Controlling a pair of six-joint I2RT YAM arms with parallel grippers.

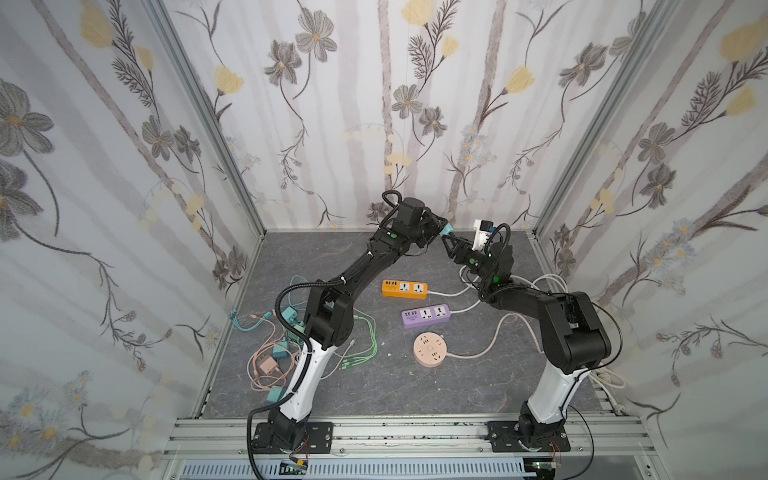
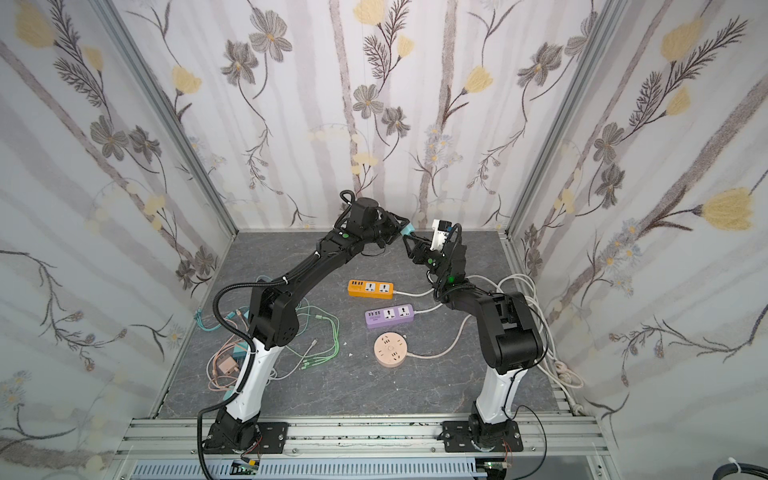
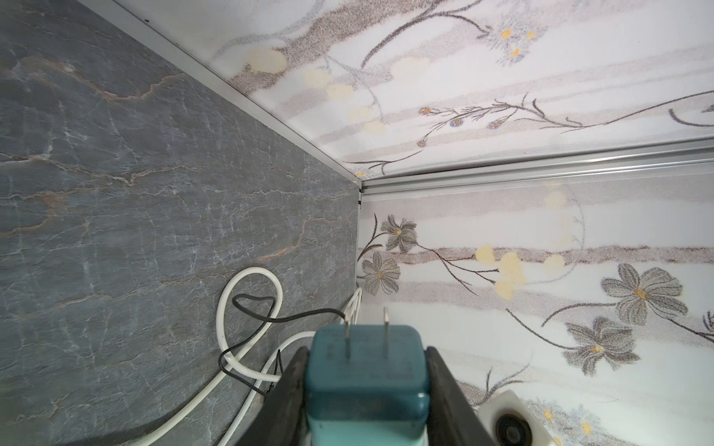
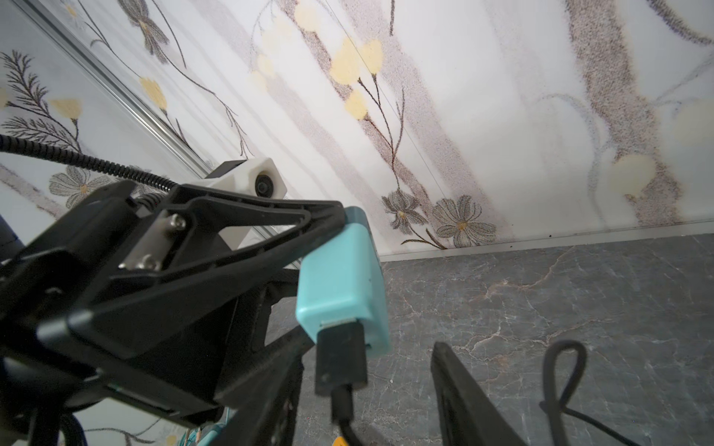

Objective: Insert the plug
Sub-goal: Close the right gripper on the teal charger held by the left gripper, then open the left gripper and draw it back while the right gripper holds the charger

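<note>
Okay, grey table (image 1: pixel 415 395) first: both arms meet high over its far middle, well apart from the three power strips nearer me, the orange strip (image 1: pixel 404 289), the purple strip (image 1: pixel 426 315) and the round peach one (image 1: pixel 431 351). My left gripper (image 1: pixel 444 230) is clamped on the teal plug (image 3: pixel 367 370), one finger on each flat side. So the plug is up in the air, nowhere near a socket yet. My right gripper (image 4: pixel 371 347) sits just beside it, jaws apart around the black USB connector (image 4: pixel 340 359) at the plug's back end. As far as I can see it's gripping nothing. The two prongs (image 3: pixel 385 328) point away from the right gripper, clear of the fingers.

My take: get the right one clear of the cable and tip the prongs down over a two-slot socket. Then square them to the slots and push straight. Any twist and they'll probably skate across the faceplate.
</note>
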